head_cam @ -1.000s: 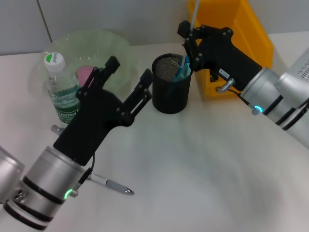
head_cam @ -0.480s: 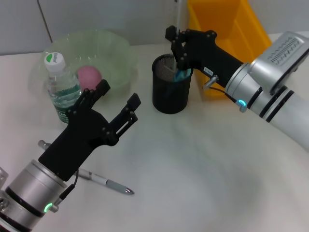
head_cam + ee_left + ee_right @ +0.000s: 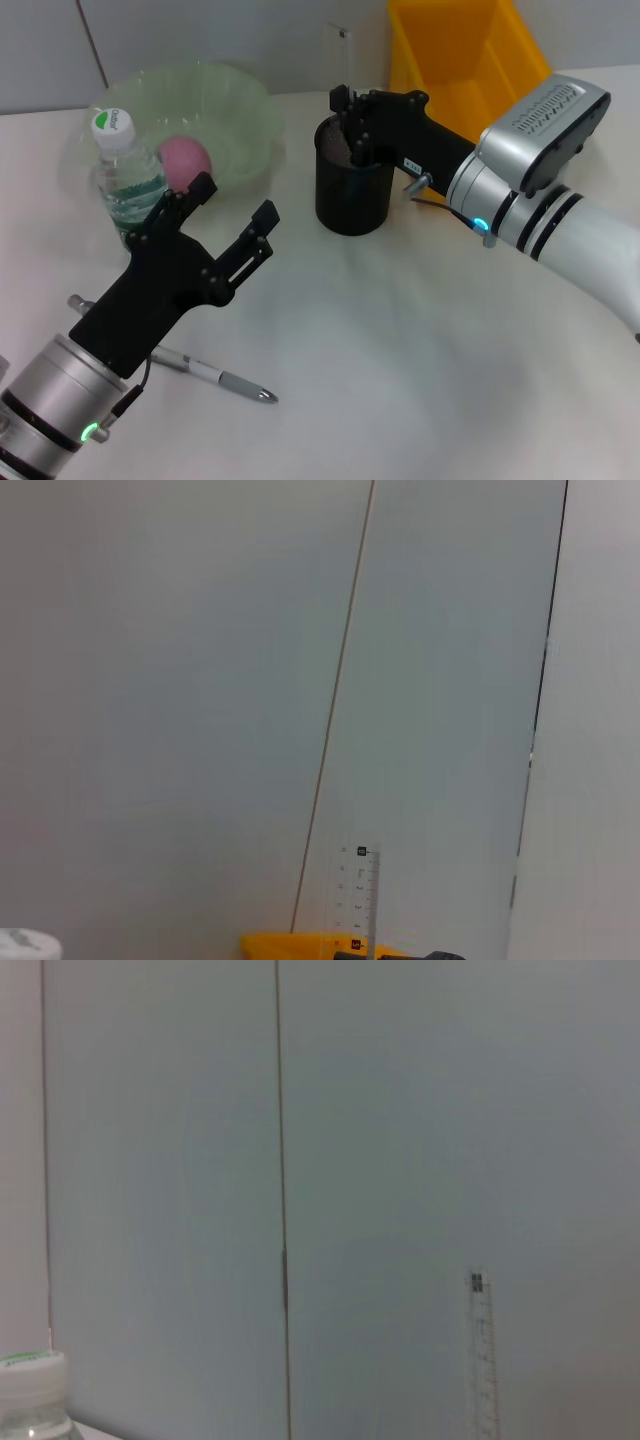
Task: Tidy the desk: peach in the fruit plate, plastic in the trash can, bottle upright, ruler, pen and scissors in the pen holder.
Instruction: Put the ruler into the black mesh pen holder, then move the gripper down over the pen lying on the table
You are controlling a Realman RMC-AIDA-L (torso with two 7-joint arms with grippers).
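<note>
A clear ruler (image 3: 339, 52) stands upright above the black mesh pen holder (image 3: 349, 198); my right gripper (image 3: 348, 118) is shut on its lower part, right over the holder's mouth. The ruler (image 3: 482, 1352) also shows against the wall in the right wrist view, and as ruler (image 3: 365, 902) in the left wrist view. My left gripper (image 3: 234, 200) hovers open and empty in front of the bottle (image 3: 124, 170), which stands upright. The pink peach (image 3: 186, 160) lies in the green fruit plate (image 3: 245, 110). A pen (image 3: 218, 378) lies on the desk under my left arm. Scissors and plastic are out of view.
The yellow trash can (image 3: 470, 60) stands behind the pen holder at the back right. My right forearm (image 3: 540, 190) stretches over the desk's right side. A grey wall runs behind the desk.
My right gripper carried the ruler left and down, onto the pen holder's mouth, covering the blue handles inside. My left arm drew back toward me, uncovering the peach.
</note>
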